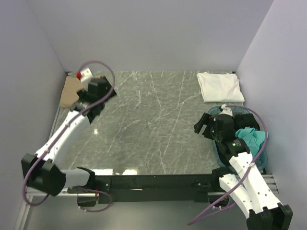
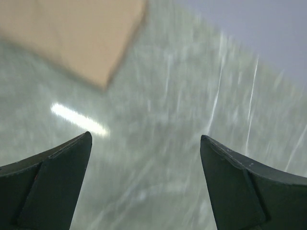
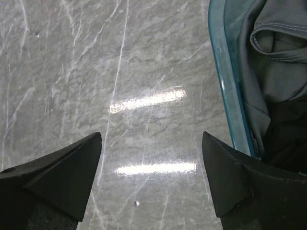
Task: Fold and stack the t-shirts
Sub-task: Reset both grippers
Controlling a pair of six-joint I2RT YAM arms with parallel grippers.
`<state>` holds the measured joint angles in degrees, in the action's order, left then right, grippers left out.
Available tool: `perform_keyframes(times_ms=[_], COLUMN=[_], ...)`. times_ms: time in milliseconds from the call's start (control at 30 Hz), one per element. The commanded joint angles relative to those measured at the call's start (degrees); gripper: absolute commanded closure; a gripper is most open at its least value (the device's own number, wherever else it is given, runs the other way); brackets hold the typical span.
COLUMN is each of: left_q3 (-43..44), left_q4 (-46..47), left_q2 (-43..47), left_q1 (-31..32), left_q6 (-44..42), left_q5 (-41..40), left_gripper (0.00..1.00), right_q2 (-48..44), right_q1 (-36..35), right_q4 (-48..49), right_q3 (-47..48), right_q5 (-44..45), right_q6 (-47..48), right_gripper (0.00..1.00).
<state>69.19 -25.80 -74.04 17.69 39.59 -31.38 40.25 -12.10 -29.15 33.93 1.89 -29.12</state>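
Looking down the left jaws, I saw them spread wide and empty over bare bench, the tan t-shirt (image 2: 72, 33) just beyond, at the far left corner. The right jaws gaped empty too, beside the basket (image 3: 221, 72) holding the dark grey t-shirt (image 3: 278, 72).

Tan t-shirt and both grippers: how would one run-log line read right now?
tan t-shirt: far-left corner, not held | left gripper: open, empty, near it | right gripper: open, empty, beside basket
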Motion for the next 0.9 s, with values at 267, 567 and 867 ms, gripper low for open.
perform_keyframes(times_ms=[267,567,867], left_q3=[-27.52,-31.75,-29.55], left_q4=[-0.38,-3.37,-7.5], left_q2=[25.33,34.93,34.05], left_q1=[9.73,9.73,9.73], left_q6=[15.51,18.32,20.17], left_q5=[7.39,1.77,-2.63], left_gripper=[0.0,0.0,0.01], right_q2=[-4.56,-7.82,-7.91], right_q1=[0.23,0.32,0.32], right_q4=[5.23,7.7,9.27], right_q3=[-0.71,-4.4,-6.07], right_q5=[-1.54,-1.71,-3.56], right_q6=[0.21,-0.85,0.21], right_gripper=[0.08,0.08,0.08])
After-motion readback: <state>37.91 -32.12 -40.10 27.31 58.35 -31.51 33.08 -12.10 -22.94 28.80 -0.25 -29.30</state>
